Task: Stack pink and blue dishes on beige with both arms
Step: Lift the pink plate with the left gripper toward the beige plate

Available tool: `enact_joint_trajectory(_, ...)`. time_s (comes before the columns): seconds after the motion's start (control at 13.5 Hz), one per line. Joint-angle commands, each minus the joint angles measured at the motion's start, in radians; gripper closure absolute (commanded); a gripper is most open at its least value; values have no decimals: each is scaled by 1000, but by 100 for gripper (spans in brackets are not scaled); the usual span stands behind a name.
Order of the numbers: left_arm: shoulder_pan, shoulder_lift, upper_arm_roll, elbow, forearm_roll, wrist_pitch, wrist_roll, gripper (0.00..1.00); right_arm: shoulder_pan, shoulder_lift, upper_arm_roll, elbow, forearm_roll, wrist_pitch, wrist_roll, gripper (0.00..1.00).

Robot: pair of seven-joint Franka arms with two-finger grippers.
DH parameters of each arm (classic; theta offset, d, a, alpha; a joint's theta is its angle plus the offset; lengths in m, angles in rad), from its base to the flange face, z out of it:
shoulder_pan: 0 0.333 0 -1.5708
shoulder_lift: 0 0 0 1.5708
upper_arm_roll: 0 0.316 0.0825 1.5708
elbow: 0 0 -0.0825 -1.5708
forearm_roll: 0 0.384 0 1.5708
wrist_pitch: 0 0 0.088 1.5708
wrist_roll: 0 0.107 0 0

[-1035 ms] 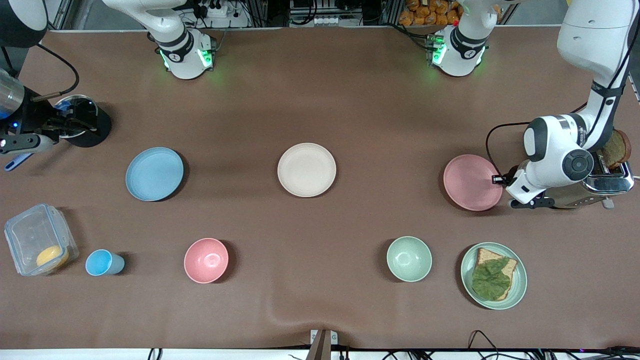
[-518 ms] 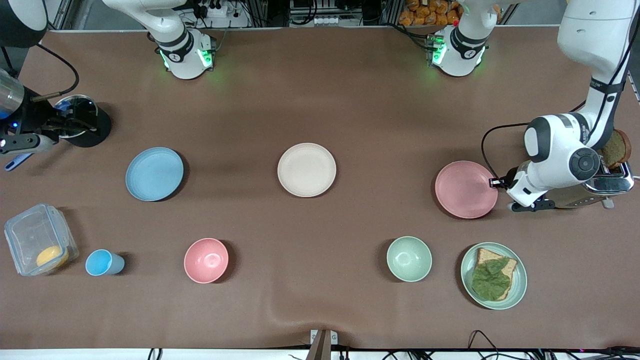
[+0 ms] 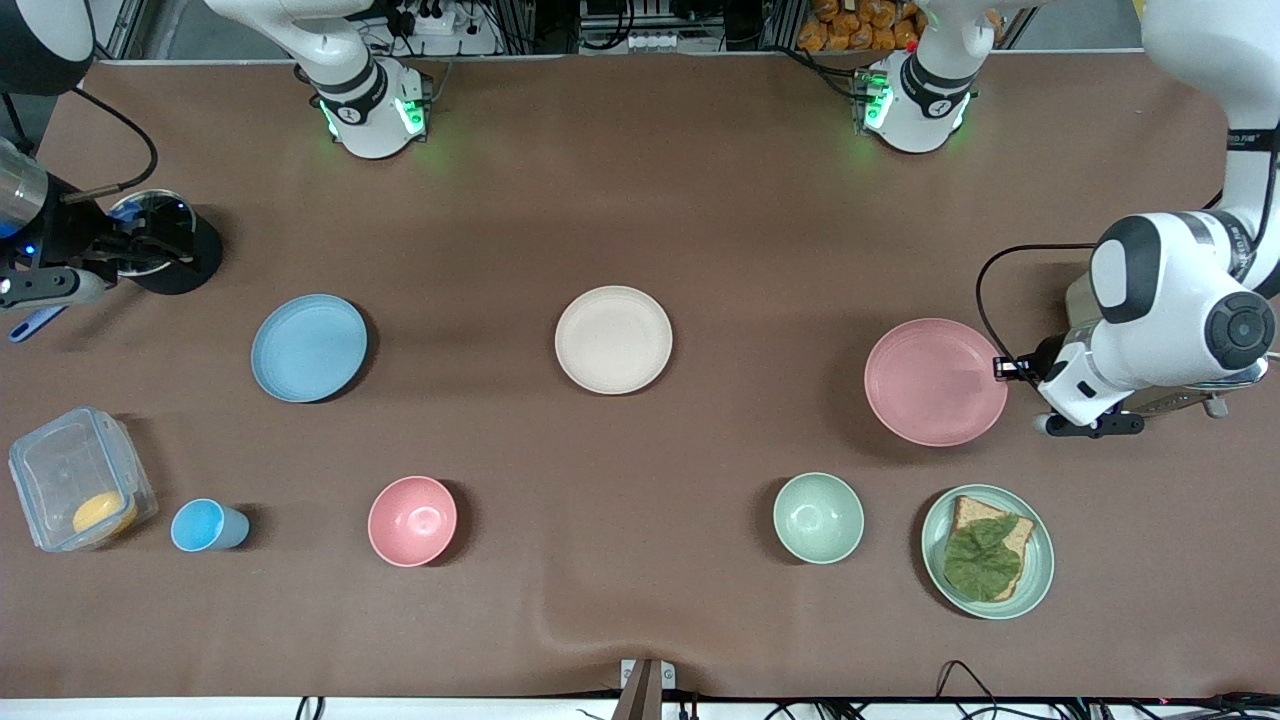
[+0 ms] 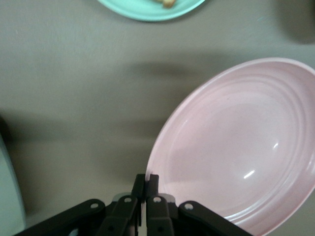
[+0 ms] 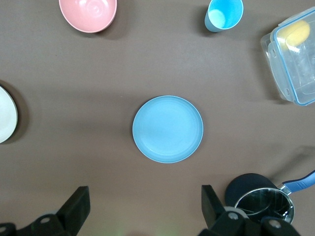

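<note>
Pinching the rim of the pink plate (image 3: 935, 381), the left gripper (image 3: 1003, 367) has its jaws pressed together on the edge at the plate's three o'clock side in the front view, toward the left arm's end of the worktop (image 3: 640, 180). The left wrist view shows the plate tilted, its gripped edge up, and the shadow under it suggests it is lifted clear. The beige plate (image 3: 613, 339) sits bare at mid-worktop, at about nine o'clock from the pink one and well apart from it. The blue plate (image 3: 309, 347) lies flat at nine o'clock from the beige, untouched. The right gripper (image 5: 145, 209) hangs over the worktop near that blue plate, jaws spread wide and holding nothing.

By my reading the task is barely begun: nothing is stacked. The pink plate must be carried to the beige and set down, and the blue one grasped, carried and placed too.
</note>
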Motion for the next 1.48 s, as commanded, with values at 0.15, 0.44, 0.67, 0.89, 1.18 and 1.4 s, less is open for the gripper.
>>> enact_joint_trajectory(0.15,8,-18,-45,88,-29,-86,21,100,3,-4,-7,6,1,-11,4,0)
enact_joint_trajectory(0.44,6,-21,-70,102,-27,-88,21,100,3,-4,-7,6,1,-11,4,0)
enact_joint_trajectory(0.67,6,-24,-82,117,-25,-94,19,100,1,-3,-7,6,1,-11,4,0)
enact_joint_trajectory(0.89,5,-24,-84,125,-25,-100,19,100,1,-1,-8,4,1,-11,2,0)
enact_joint_trajectory(1.18,3,-26,-96,125,-25,-100,13,100,-2,0,-11,3,1,-13,2,0)
enact_joint_trajectory(1.4,2,-26,-99,125,-25,-100,9,100,0,0,-11,4,3,-13,2,0)
